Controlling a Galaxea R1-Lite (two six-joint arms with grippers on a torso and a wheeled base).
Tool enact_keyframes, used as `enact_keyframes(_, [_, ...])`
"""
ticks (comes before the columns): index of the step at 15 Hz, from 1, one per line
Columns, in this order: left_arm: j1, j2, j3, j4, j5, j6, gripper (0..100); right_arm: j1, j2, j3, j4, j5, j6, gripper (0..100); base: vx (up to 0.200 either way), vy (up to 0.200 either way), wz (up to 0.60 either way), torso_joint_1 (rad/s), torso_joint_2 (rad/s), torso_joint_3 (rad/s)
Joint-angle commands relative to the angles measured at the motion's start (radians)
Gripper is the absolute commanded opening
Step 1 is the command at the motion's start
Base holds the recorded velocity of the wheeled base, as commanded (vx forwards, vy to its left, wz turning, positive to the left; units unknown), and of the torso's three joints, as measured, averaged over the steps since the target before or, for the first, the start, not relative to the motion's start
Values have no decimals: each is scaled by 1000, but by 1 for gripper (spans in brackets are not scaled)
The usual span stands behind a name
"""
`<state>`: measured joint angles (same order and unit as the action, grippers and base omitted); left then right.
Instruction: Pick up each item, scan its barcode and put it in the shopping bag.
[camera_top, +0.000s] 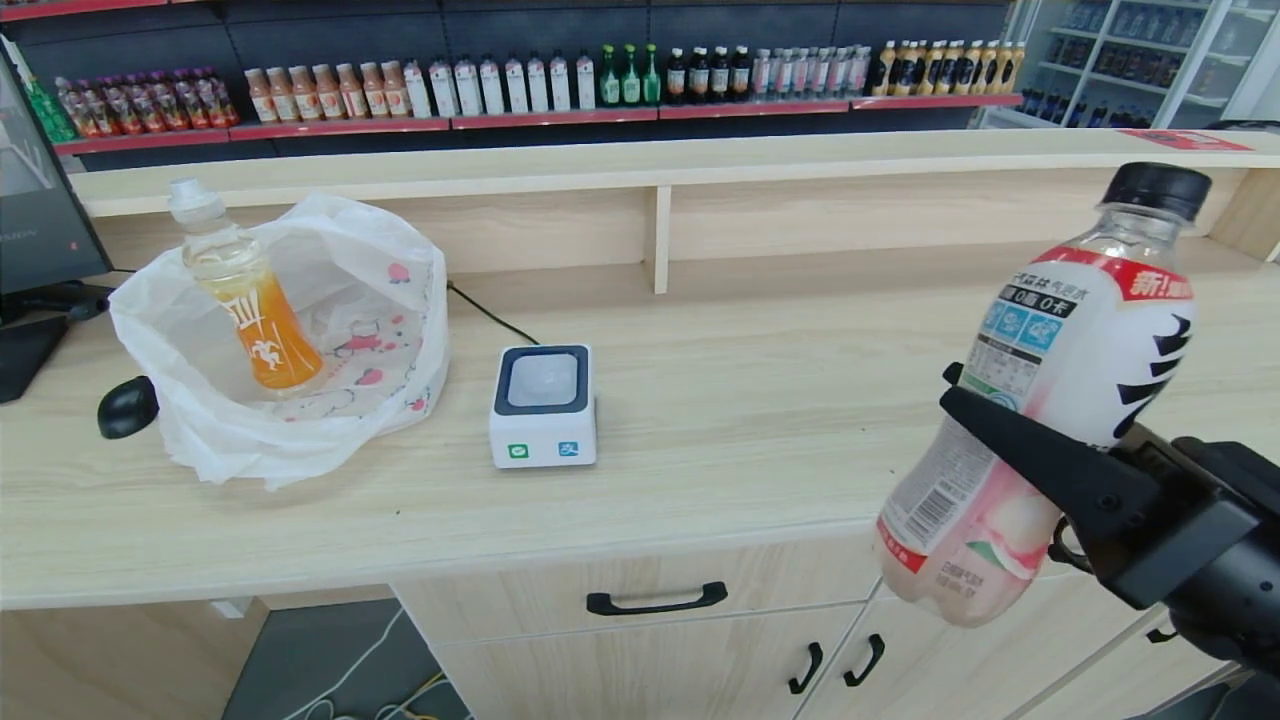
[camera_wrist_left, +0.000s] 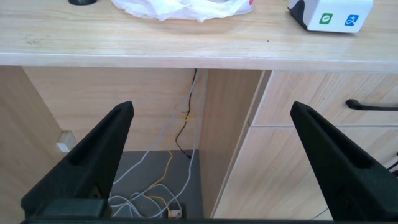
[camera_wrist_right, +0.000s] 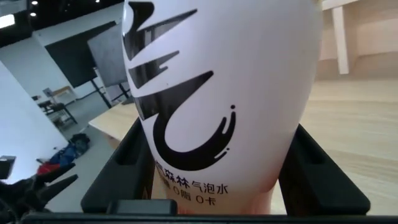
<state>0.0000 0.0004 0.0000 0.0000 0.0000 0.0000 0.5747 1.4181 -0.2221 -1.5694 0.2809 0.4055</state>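
My right gripper (camera_top: 1075, 455) is shut on a white drink bottle (camera_top: 1040, 400) with a black cap and a peach on its label, held tilted in the air off the counter's right front corner, its barcode facing left. Up close, the bottle (camera_wrist_right: 217, 99) sits between the black fingers (camera_wrist_right: 311, 168). The white scanner box (camera_top: 543, 405) sits mid-counter. Left of it lies the white shopping bag (camera_top: 385, 300) with an orange drink bottle (camera_top: 245, 295) standing inside. My left gripper (camera_wrist_left: 211, 155) hangs open and empty in front of the counter edge, facing the cabinet front.
A black mouse (camera_top: 127, 407) and a monitor base (camera_top: 40, 290) sit at the counter's far left. A cable (camera_top: 490, 315) runs back from the scanner. A raised wooden shelf (camera_top: 660, 165) backs the counter; drawers with black handles (camera_top: 655, 603) are below it.
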Motion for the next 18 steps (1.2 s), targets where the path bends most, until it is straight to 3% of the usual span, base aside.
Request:
enact_keyframes(1, [0,0,0,0,0,0,100,28,41,-19,-1,4,29,0,0,0,0,0,0,0])
enact_keyframes(8, [0,0,0,0,0,0,100,102,122,-152,-1,12,217,0,0,0,0,0,0,0])
enact_keyframes(13, [0,0,0,0,0,0,100,217,165,-195,-1,26,311,0,0,0,0,0,0,0])
enact_keyframes(18, [0,0,0,0,0,0,100,225,249,-336,-1,112,369,0,0,0,0,0,0,0])
